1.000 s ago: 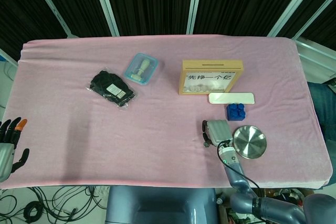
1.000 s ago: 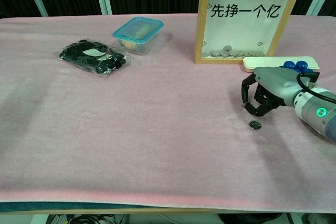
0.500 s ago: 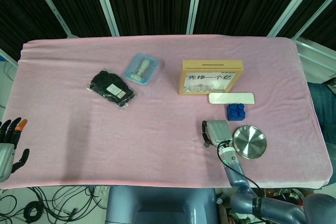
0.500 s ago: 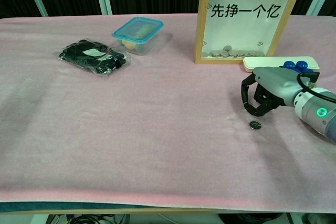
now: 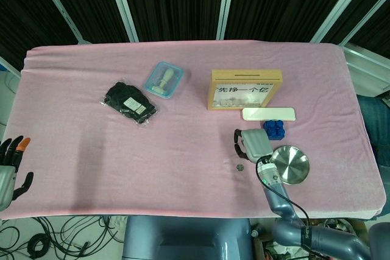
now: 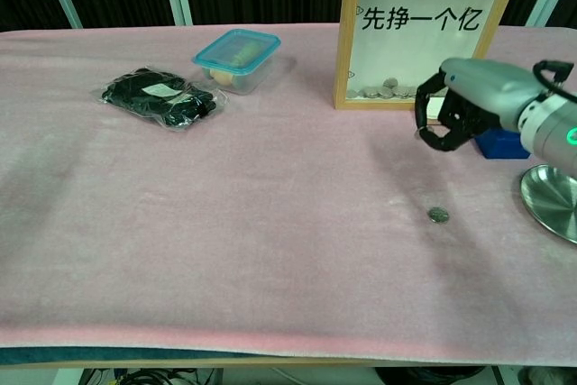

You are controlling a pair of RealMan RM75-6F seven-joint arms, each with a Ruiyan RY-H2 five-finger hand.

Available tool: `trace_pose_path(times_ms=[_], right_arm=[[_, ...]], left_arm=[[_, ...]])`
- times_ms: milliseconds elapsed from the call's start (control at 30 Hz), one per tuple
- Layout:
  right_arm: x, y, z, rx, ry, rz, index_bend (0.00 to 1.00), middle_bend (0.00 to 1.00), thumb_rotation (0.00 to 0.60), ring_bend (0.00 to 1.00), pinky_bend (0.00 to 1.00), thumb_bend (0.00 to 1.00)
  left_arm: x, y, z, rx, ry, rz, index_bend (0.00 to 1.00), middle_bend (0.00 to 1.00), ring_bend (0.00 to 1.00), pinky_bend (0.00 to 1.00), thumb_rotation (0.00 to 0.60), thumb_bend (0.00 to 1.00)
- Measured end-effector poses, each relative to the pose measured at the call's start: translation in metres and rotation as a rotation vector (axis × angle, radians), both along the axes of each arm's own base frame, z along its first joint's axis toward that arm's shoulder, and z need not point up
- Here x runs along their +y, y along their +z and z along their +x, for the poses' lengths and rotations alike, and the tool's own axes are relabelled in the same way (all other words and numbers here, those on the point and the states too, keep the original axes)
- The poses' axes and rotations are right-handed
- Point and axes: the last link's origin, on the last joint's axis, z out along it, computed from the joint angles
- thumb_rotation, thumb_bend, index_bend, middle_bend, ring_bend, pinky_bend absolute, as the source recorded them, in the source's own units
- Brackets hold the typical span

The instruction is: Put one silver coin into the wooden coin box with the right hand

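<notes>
One silver coin (image 6: 438,215) lies on the pink cloth at six o'clock of the right hand (image 6: 460,105), whose curled fingers hold nothing, near one wooden coin box (image 6: 429,32).

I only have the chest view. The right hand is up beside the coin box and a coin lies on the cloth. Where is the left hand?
Observer: Head view shows the left hand at the near left edge of the pink cloth, fingers apart, holding nothing.
Operator: Does the box have a slot on top?
Observer: Yes, the wooden coin box has a dark slot along its top face.
Operator: The dish is cut off for me. Anything in it?
Observer: No, the steel dish looks empty.
</notes>
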Motion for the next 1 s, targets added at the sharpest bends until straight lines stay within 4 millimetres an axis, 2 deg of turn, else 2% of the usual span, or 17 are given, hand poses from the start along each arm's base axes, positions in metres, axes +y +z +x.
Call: trace_pose_path(times_ms=[200,333,500,700,1000], right_arm=[[-0.025,0.048,0.021,-0.015,-0.002,-0.047,0.64,0.97,0.6,1.0,1.0,0.4],[-0.043,0.07,0.038,-0.044,-0.028,-0.046,0.64,0.97,0.6,1.0,1.0,0.4],[-0.073,0.096,0.072,-0.04,-0.017,-0.047,0.64,0.97,0.6,1.0,1.0,0.4],[-0.102,0.111,0.101,-0.053,-0.022,-0.03,0.64,0.97,0.6,1.0,1.0,0.4],[-0.139,0.12,0.124,-0.023,-0.039,-0.033,0.64,0.97,0.6,1.0,1.0,0.4]], left_arm=[[0.001,0.0,-0.001,-0.015,0.013,-0.004,0.07,0.04,0.03,0.0,0.6,0.4],[0.002,-0.001,-0.001,-0.021,0.016,-0.012,0.07,0.04,0.03,0.0,0.6,0.4],[0.003,0.0,-0.002,-0.029,0.025,-0.009,0.07,0.04,0.03,0.0,0.6,0.4],[0.004,0.001,-0.003,-0.036,0.037,-0.004,0.07,0.04,0.03,0.0,0.6,0.4],[0.006,0.002,-0.004,-0.037,0.047,0.001,0.07,0.04,0.03,0.0,0.6,0.4]])
